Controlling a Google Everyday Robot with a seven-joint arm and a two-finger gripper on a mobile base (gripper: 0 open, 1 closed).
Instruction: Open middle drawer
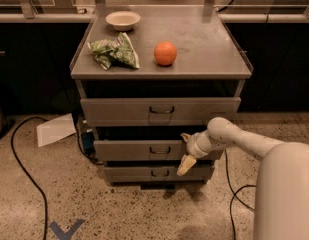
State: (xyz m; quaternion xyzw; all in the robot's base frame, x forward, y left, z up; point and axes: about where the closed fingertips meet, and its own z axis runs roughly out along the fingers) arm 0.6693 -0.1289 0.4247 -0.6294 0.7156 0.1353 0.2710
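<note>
The middle drawer (pixel 129 150) is a wide grey front with a small dark wire handle (pixel 160 149) at its centre, between a taller top drawer (pixel 119 111) and a bottom drawer (pixel 129 173). A dark gap shows above its front. My gripper (pixel 186 150) is against the drawer front, just right of the handle and not around it. It is open, with one fingertip (pixel 185 136) at the drawer's top edge and the yellowish one (pixel 186 164) hanging below its lower edge.
On the cabinet top (pixel 204 39) lie a white bowl (pixel 123 19), a green chip bag (pixel 114 52) and an orange (pixel 165 53). A paper sheet (pixel 55 129) and black cables (pixel 24 159) lie on the floor at left. My arm (pixel 244 141) reaches in from the right.
</note>
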